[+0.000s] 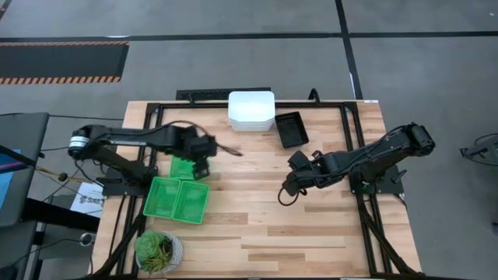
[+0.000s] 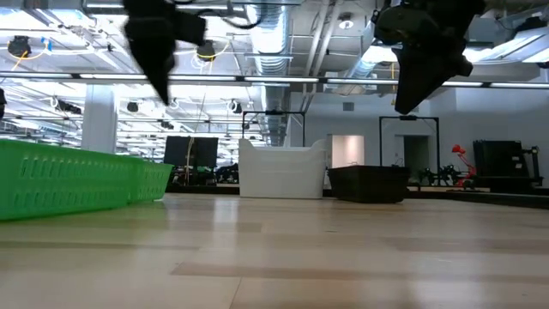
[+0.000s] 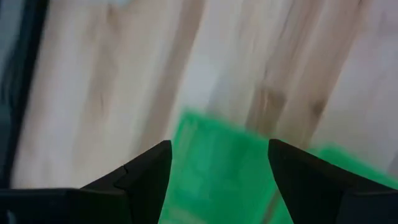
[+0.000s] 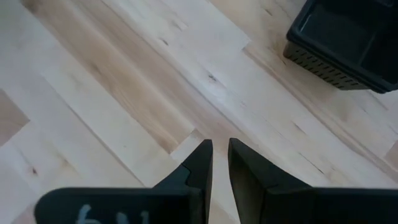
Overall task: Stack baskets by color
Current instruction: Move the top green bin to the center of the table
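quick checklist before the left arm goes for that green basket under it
1. Left gripper open: ok, its fingers stand wide apart.
2. Left gripper above a green basket: ok, green shows between the fingers in the left wrist view; the high view puts the gripper over the single green basket.
3. Left gripper holds nothing: ok.
4. Right gripper out of the way: ok, nearly closed and holding nothing, above bare wood at mid-table.
5. Other green baskets ready as a stack target: cannot tell how many are nested there.
6. White stack and black basket clear of the path: ok, both at the far edge.
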Motion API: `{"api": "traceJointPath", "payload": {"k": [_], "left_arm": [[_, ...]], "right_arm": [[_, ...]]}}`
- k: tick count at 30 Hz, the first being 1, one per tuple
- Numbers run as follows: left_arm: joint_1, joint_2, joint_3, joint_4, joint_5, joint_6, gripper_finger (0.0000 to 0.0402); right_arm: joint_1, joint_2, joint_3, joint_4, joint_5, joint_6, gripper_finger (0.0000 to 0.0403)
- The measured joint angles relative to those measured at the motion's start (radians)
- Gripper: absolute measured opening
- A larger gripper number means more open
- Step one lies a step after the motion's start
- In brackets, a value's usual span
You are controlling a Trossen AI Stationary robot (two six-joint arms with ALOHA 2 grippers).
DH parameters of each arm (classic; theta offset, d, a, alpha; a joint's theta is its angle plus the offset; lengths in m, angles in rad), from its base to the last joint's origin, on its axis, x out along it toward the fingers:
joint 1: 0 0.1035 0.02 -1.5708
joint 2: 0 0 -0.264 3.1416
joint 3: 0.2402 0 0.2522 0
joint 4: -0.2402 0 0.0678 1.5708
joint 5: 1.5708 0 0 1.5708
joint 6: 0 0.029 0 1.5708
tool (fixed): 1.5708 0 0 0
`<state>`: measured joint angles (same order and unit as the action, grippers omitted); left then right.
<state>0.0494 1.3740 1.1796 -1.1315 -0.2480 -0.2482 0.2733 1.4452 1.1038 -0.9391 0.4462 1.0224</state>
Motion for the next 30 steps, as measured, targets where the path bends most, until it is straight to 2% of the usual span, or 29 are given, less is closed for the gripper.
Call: {"api": "traceJointPath", "payload": {"k": [3,7,11,14,19,25,30], "left_arm": [[-0.052,-0.064,-0.092,-0.041,-0.006,-0.138,0.0256],[-0.092,-0.136,-0.261,0.052,0.005,-0.265,0.0256],[-0.092,-0.15,-0.415,0.174,0.034,-0.296,0.0256],[-0.064,-0.13,-0.487,0.286,0.032,-0.286,0.0256],[-0.004,-0.074,-0.521,0.469,0.035,-0.209,0.0256],[0.087,0.032,-0.521,0.829,0.11,-0.054,0.0256],[0.162,0.158,-0.52,1.144,0.125,-0.011,0.0256]], "right_arm": [[0.009,0.0,0.0,0.003,0.0,-0.007,0.0076],[0.024,0.0,0.0,0.011,0.006,-0.007,0.0076],[0.039,0.0,0.0,0.024,0.009,-0.009,0.0076],[0.042,0.0,0.0,0.034,0.009,-0.009,0.0076],[0.038,0.0,0.0,0.044,0.01,-0.009,0.0076],[0.025,0.0,0.0,0.074,0.031,-0.009,0.0076],[0.025,0.0,0.0,0.095,0.031,-0.009,0.0076]]}}
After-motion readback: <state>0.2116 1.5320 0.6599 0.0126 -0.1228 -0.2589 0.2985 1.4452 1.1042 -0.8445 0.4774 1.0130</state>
